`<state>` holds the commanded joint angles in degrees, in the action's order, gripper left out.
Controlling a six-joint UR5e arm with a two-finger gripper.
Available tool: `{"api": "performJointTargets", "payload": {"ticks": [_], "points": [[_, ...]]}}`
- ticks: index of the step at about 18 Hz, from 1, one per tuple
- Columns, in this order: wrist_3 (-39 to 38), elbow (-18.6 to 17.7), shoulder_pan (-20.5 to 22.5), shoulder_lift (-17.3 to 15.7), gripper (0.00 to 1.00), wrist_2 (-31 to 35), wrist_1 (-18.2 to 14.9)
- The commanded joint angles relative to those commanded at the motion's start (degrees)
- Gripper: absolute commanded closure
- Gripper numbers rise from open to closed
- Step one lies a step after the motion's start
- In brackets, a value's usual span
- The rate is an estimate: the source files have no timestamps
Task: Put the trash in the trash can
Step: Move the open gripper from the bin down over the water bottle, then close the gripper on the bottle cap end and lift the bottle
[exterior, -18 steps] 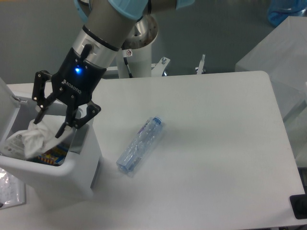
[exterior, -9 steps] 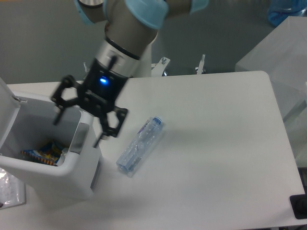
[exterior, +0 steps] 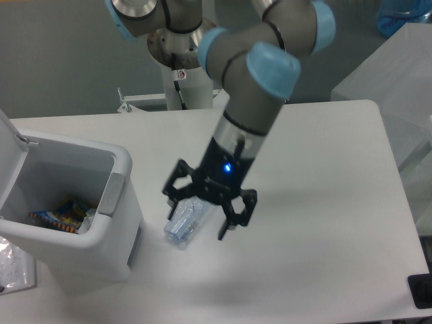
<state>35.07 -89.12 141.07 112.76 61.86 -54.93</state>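
Observation:
The clear plastic water bottle (exterior: pixel 183 226) lies on the white table, mostly hidden under my gripper (exterior: pixel 201 218). Only its lower end shows. My gripper hangs over it with its fingers (exterior: pixel 227 225) spread open on either side, and nothing is held between them. The white trash can (exterior: pixel 101 236) stands at the left with its lid flipped up. Inside it lie a colourful wrapper (exterior: pixel 57 213) and some clear plastic (exterior: pixel 88 220). The fingertips do not touch the bottle.
The arm's white base column (exterior: pixel 182 88) rises behind the table's far edge. A translucent box (exterior: pixel 398 74) stands at the right. A clear bag (exterior: pixel 13 266) lies at the lower left beside the can, and a dark object (exterior: pixel 422 290) sits at the lower right corner.
My gripper swung right from above the trash can to over the bottle. The white crumpled thing it held one second ago is gone from its fingers.

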Motion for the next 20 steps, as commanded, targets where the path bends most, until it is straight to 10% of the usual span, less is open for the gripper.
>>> {"api": "performJointTargets", "payload": {"ticks": [20], "points": [[9.05,-8.09,-8.35,4.14,0.00,18.28,-2.28]]}}
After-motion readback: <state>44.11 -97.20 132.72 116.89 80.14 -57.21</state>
